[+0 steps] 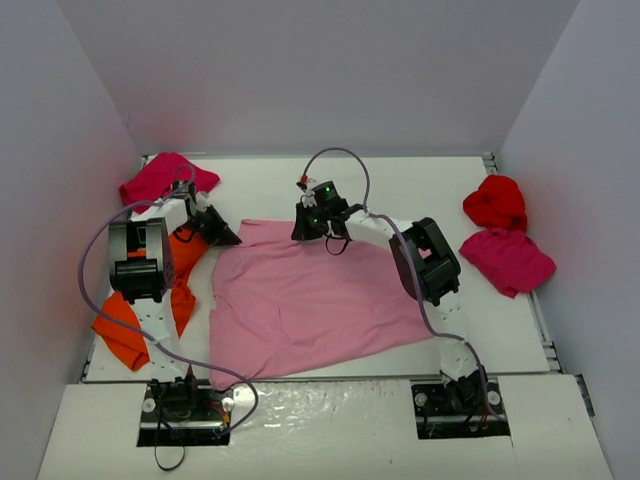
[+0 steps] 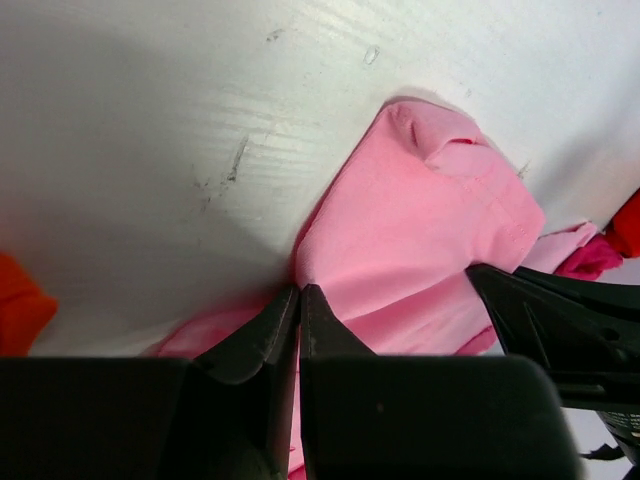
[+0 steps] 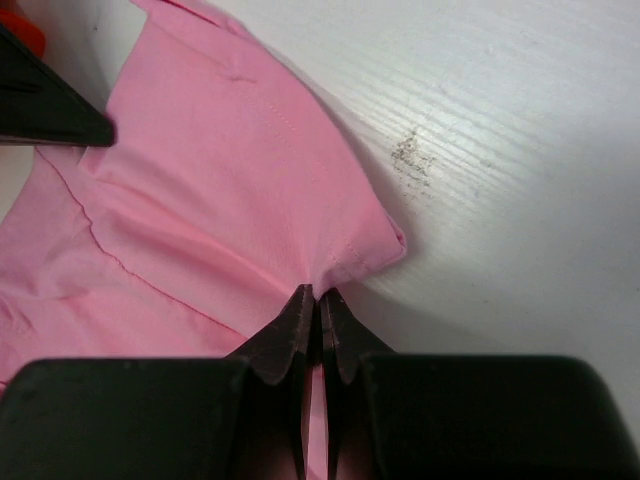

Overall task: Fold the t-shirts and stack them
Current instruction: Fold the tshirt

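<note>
A light pink t-shirt (image 1: 310, 300) lies spread flat in the middle of the table. My left gripper (image 1: 225, 235) is at its far left corner, and in the left wrist view it (image 2: 298, 292) is shut on the pink cloth (image 2: 420, 230) at the edge. At the far edge near the middle, my right gripper (image 1: 318, 232) also pinches the shirt. The right wrist view shows it (image 3: 318, 295) shut on a folded corner of the pink cloth (image 3: 220, 180).
Orange t-shirts (image 1: 130, 330) lie crumpled under the left arm. A magenta shirt (image 1: 160, 180) sits at the back left. At the right, a bright red shirt (image 1: 495, 200) and another magenta one (image 1: 505, 258) lie bunched. Grey walls enclose three sides.
</note>
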`<state>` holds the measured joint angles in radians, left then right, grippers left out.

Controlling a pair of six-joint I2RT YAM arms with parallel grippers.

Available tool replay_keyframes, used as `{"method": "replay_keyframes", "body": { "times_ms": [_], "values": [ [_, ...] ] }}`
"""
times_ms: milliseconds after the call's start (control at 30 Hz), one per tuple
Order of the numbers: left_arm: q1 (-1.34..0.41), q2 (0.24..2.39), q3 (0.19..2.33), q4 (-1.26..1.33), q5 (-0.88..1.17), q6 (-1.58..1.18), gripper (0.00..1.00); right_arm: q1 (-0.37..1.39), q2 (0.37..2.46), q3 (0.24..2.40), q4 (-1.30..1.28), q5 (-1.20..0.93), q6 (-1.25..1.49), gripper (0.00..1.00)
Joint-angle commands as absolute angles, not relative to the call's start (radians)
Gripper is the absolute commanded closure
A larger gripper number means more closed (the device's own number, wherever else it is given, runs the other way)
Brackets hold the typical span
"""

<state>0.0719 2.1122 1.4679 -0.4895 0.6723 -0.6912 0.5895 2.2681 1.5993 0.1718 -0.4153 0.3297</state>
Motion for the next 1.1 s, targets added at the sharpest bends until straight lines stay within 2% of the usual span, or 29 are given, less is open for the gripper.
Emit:
{"method": "replay_keyframes", "body": {
  "times_ms": [0,600,1067],
  "values": [
    [0.073,1.954,1.452,-0.392,0.577,-0.714,1.00,0.574,2.228,1.645,0.199,-0.389,0.301,1.00],
    [0.064,1.739,1.296,-0.267,0.537,-0.736,1.00,0.595,2.122,1.607,0.201,-0.332,0.284,1.00],
    [0.061,1.509,1.214,-0.360,0.507,-0.707,1.00,0.629,1.931,1.490,0.187,-0.316,0.284,1.00]
  ]
}}
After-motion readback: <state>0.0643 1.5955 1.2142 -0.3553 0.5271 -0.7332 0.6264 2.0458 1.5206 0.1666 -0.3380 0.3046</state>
